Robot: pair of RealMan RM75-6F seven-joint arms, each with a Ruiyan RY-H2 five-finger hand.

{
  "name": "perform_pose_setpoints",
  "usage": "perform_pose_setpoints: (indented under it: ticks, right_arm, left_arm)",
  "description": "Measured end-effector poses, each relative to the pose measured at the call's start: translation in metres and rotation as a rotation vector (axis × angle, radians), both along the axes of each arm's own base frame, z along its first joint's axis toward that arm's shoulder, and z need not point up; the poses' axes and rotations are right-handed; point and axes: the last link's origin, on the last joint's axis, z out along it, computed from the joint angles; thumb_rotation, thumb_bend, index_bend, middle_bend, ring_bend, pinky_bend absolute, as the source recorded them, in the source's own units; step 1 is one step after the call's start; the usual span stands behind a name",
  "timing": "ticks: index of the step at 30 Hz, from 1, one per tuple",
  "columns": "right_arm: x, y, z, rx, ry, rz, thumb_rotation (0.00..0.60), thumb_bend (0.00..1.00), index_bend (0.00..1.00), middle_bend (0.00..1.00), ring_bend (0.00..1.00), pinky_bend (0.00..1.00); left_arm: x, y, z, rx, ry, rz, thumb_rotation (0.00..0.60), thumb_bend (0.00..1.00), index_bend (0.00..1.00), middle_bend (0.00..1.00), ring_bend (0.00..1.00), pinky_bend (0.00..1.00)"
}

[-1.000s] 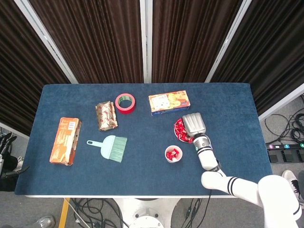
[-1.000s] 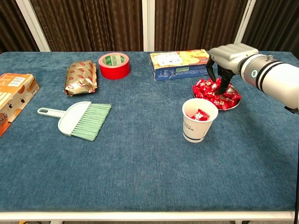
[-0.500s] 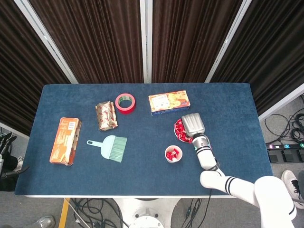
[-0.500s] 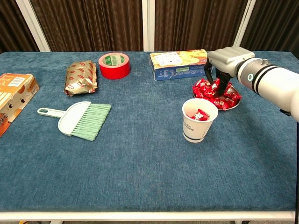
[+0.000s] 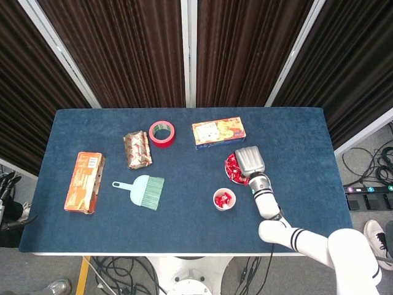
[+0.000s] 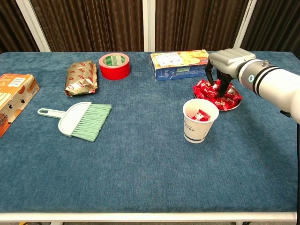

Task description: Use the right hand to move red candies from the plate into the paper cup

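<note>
My right hand (image 6: 224,70) hangs over the plate (image 6: 236,104) at the right of the chest frame, fingers pointing down into the heap of red candies (image 6: 211,93). Whether a candy is already pinched between the fingertips I cannot tell — they are buried among the wrappers, and from the head view the back of the hand covers them.

The paper cup (image 6: 200,120) stands just beside the plate, toward the lower left of it, with a few red candies already inside.

To do this step well, I think I should close on one candy near the top of the pile, not dig deep, so the neighbours are not dragged over the rim. Then lift straight up before swinging toward the cup — the cup looks light, and a sideways brush from my hand could tip it. The release should come only once the fingertips are above its mouth.
</note>
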Motion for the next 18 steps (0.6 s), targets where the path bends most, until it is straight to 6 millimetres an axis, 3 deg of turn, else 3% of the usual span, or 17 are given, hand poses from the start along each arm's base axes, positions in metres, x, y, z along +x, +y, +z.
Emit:
perform_pose_setpoints:
  ticks: [18]
  right_arm:
    - [-0.0085,-0.0043,-0.0036,0.004,0.023,-0.025,0.600,0.03,0.54,1.00,1.00,0.93]
  left_arm:
    - [-0.0026,0.0014,-0.0011,-0.003,-0.006,0.003,0.467,0.09,0.14,0.14,0.05,0.19]
